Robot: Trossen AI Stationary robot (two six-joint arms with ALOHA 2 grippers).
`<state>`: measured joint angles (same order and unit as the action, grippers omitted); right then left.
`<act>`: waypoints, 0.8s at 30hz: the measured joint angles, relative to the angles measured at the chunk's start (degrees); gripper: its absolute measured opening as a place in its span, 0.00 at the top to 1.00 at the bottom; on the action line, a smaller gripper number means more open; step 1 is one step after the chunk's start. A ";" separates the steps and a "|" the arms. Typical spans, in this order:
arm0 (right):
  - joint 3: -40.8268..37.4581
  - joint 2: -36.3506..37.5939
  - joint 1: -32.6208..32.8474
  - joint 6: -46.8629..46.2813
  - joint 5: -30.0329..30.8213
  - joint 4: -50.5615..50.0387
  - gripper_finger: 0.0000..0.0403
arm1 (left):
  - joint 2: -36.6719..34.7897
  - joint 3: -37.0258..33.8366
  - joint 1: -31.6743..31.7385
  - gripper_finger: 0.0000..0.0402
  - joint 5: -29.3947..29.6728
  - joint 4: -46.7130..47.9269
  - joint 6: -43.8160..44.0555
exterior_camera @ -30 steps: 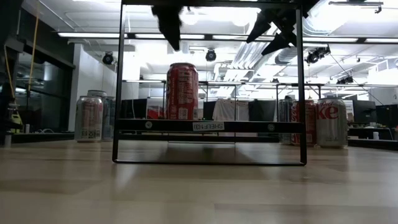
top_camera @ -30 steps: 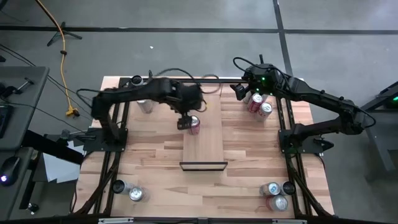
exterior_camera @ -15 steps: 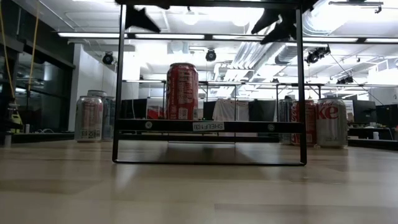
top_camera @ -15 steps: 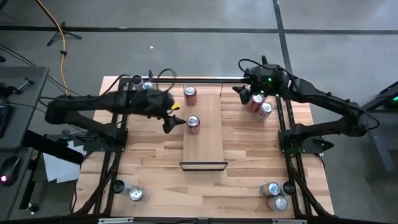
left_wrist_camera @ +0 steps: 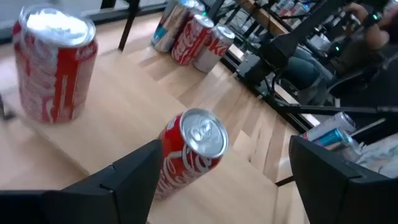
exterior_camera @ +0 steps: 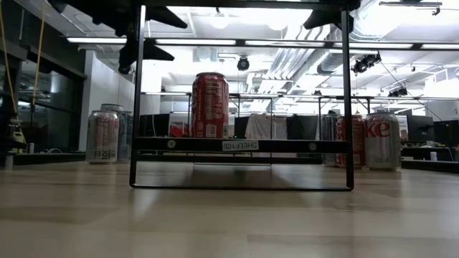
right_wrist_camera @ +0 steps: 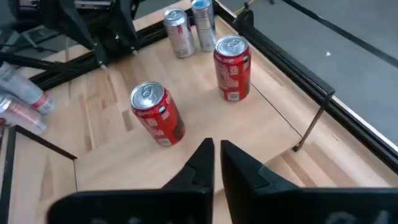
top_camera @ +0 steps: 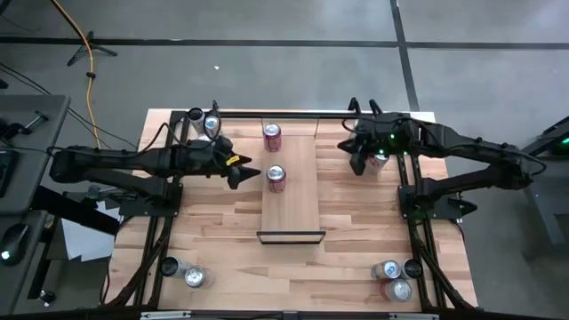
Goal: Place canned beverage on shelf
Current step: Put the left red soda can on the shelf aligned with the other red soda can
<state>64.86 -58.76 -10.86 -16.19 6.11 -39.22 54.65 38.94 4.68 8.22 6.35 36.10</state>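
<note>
**A:** so where's everything sitting right now?

**B:** Starting close in: the left gripper [top_camera: 242, 172] hangs just off the shelf's [top_camera: 298, 209] left edge, fingers spread wide, nothing between them. From its own camera the two dark fingers [left_wrist_camera: 134, 180] frame a red can [left_wrist_camera: 193, 149], but they're apart from it, no contact.

**A:** and that can is on the shelf?

**B:** Yep, the can [top_camera: 276, 178] stands upright on the light wood, right next to the left gripper's tips, toward the shelf's far half. In the low view it [exterior_camera: 209, 104] sits up on the raised board inside the black frame.

**A:** what's past it?

**B:** A second red can [top_camera: 272, 135], upright on the shelf near its far left corner. Farther left of the gripper, a couple of silver cans [top_camera: 207, 124] at the table's back corner.

**A:** right arm?

**B:** The right gripper [top_camera: 358, 163] is off to the shelf's right near the back rail, fingers pinched together with nothing in them; you can see the tips [right_wrist_camera: 202, 163] meeting in its wrist view. A can [top_camera: 379, 158] sits just beside it, mostly hidden under the arm. More cans [top_camera: 391, 279] are way off at the near right corner, and two [top_camera: 182, 272] at the near left.
</note>
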 joint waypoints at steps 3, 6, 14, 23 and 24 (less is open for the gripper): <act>0.00 0.88 2.24 -2.15 3.51 -3.20 0.98 | 0.17 1.14 0.21 0.31 -0.16 1.93 -5.86; -0.02 2.46 4.04 -5.05 8.04 -8.96 0.99 | 0.90 4.10 -0.94 0.42 0.46 9.93 -12.20; -0.04 6.97 5.78 -12.09 17.52 -15.15 1.00 | 6.78 5.03 -8.21 0.96 7.21 13.08 -6.86; -0.09 7.65 5.73 -12.04 20.44 -15.85 1.00 | 20.07 5.05 -15.30 1.00 16.15 6.39 9.19; -0.09 7.63 5.73 -12.06 20.44 -15.89 1.00 | 21.16 5.05 -15.23 1.00 17.21 5.20 10.44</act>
<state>64.77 -51.13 -5.13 -28.25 26.55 -55.11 75.81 43.99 -10.55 25.43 11.55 46.54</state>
